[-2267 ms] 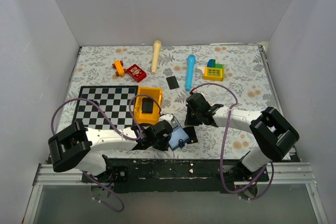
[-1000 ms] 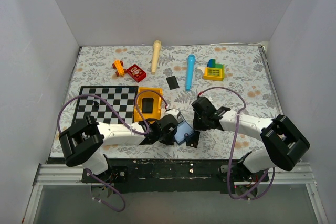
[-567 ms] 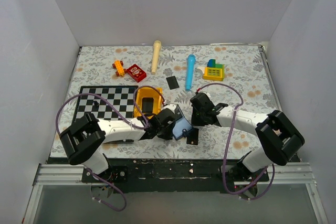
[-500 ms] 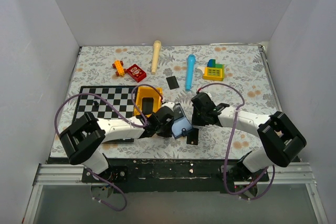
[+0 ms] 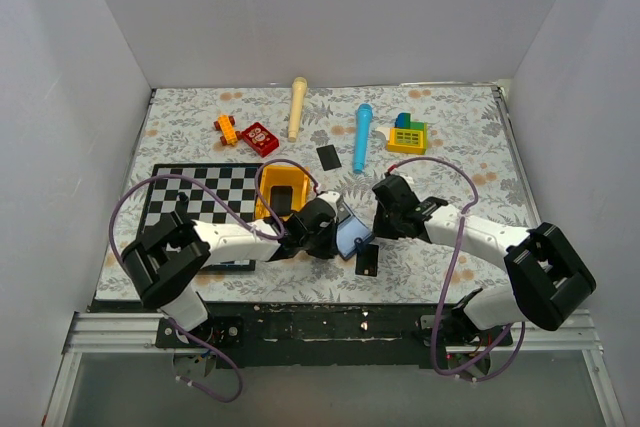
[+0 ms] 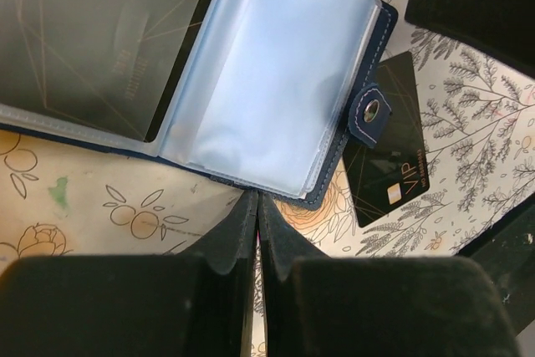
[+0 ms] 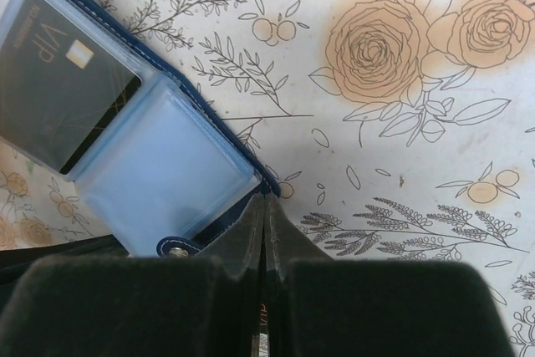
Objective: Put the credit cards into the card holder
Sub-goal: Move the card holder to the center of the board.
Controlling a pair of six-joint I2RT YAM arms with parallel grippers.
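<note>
The card holder point(image 5: 352, 235) lies open on the floral cloth between my two grippers. In the left wrist view its clear light-blue pocket point(image 6: 276, 81) is empty, and a black credit card point(image 6: 84, 39) sits in the pocket beside it. That card also shows in the right wrist view point(image 7: 58, 89). A second black credit card point(image 5: 367, 259) lies flat on the cloth just near of the holder, by its snap tab point(image 6: 372, 110). My left gripper point(image 5: 330, 232) is shut, tips at the holder's edge point(image 6: 257, 202). My right gripper point(image 5: 380, 225) is shut, tips at the holder's corner point(image 7: 264, 202).
A yellow bin point(image 5: 268, 209) holding a dark object stands just left of the holder, by a checkerboard point(image 5: 195, 197). A small black flat rectangle point(image 5: 327, 157), a blue cylinder point(image 5: 361, 137), a cream stick point(image 5: 297, 105) and toy blocks point(image 5: 408, 134) lie farther back.
The holder has moved away from the table's near edge toward the middle, with both grippers following it. The loose card still lies partly under the snap tab, near of the holder.
</note>
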